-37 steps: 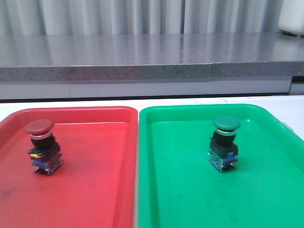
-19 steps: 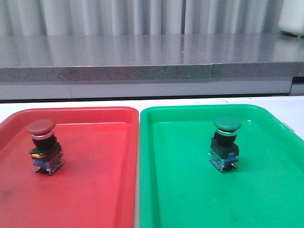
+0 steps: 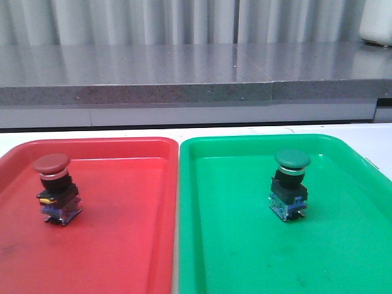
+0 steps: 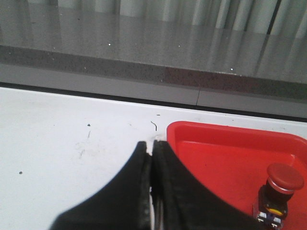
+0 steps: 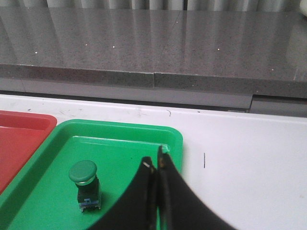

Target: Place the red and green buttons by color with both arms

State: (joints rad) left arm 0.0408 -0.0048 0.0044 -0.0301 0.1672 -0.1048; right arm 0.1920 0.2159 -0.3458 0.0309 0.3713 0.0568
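The red button (image 3: 54, 188) stands upright in the red tray (image 3: 122, 239), near its left side; it also shows in the left wrist view (image 4: 279, 192). The green button (image 3: 290, 184) stands upright in the green tray (image 3: 245, 245); it also shows in the right wrist view (image 5: 85, 185). My left gripper (image 4: 152, 143) is shut and empty, over the white table beside the red tray's corner, apart from the red button. My right gripper (image 5: 155, 160) is shut and empty, over the green tray's far corner, apart from the green button. Neither gripper shows in the front view.
The two trays lie side by side on a white table (image 3: 92, 132). A grey stone ledge (image 3: 184, 73) runs along the back. A white container (image 3: 376, 21) stands at the back right.
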